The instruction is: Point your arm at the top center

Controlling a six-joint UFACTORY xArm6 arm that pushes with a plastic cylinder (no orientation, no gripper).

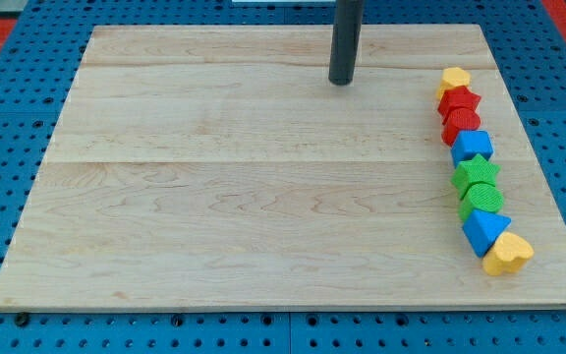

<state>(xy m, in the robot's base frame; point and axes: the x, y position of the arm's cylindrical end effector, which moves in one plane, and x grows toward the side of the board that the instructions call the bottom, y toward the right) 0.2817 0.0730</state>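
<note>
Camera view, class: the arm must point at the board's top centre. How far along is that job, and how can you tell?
It looks essentially done: my tip, the dark rod's lower end, rests on the pale wooden board near the middle of its top edge, slightly right of centre. Nothing is being pushed; the column of coloured blocks, from the yellow block down to the yellow heart-shaped block, sits apart along the view's right. At most, a small nudge leftward remains.

Eight blocks: two yellow (455,78), two red (459,100), two blue (473,147), two green (477,172).
</note>
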